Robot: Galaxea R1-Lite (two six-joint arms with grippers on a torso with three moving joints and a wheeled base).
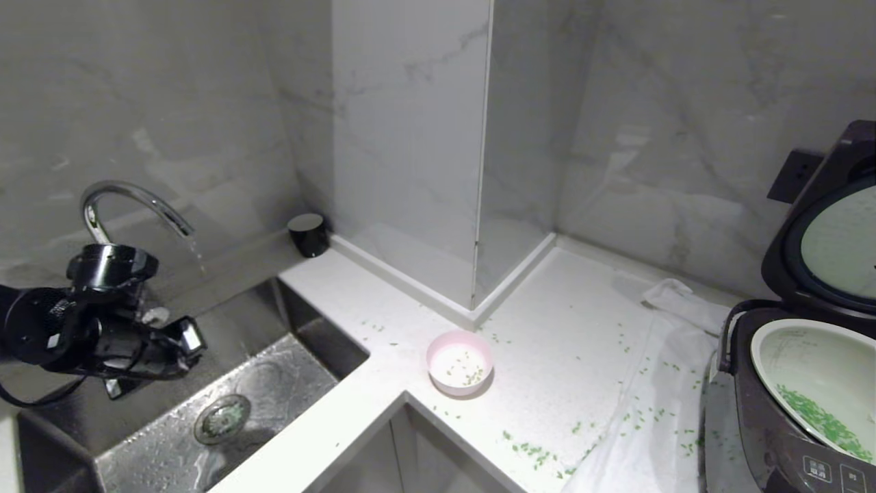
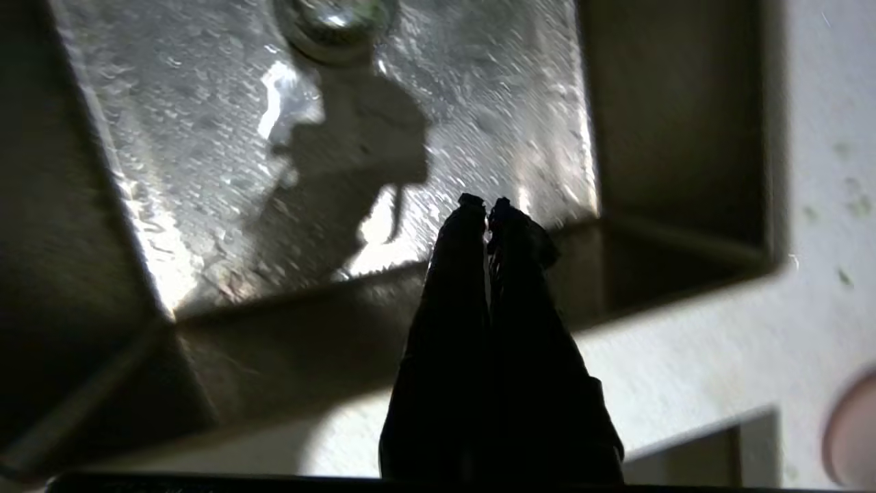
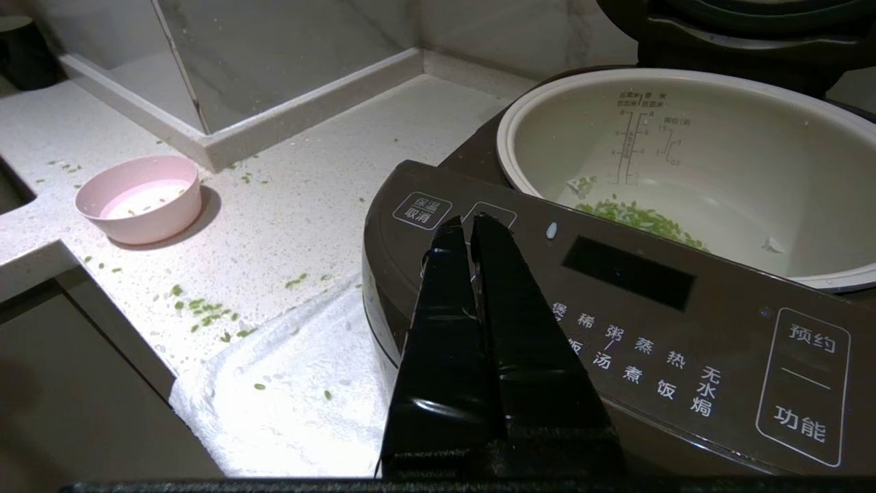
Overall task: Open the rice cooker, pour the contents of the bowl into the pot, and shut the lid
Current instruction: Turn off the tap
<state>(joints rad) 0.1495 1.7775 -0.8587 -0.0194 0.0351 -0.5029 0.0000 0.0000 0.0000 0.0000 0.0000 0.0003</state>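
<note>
With the lid point(image 1: 831, 233) up, we see green bits point(image 3: 640, 219) in the pot point(image 3: 691, 164).
Bowl point(image 1: 459, 362) near the counter's point(image 1: 547, 329) front edge, seemingly near-empty; left gripper point(image 2: 484, 205) over the sink point(image 2: 383, 137), right gripper point(image 3: 467, 226) above the rice cooker point(image 3: 616, 329), fingers together.

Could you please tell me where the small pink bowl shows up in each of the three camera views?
Head view: the pink bowl stands low centre, on the counter corner beside the sink.
Left wrist view: only a blurred pink edge at the lower right border.
Right wrist view: left, mid-height.
Shared landmark: the white speckled counter scattered with green bits.
</note>
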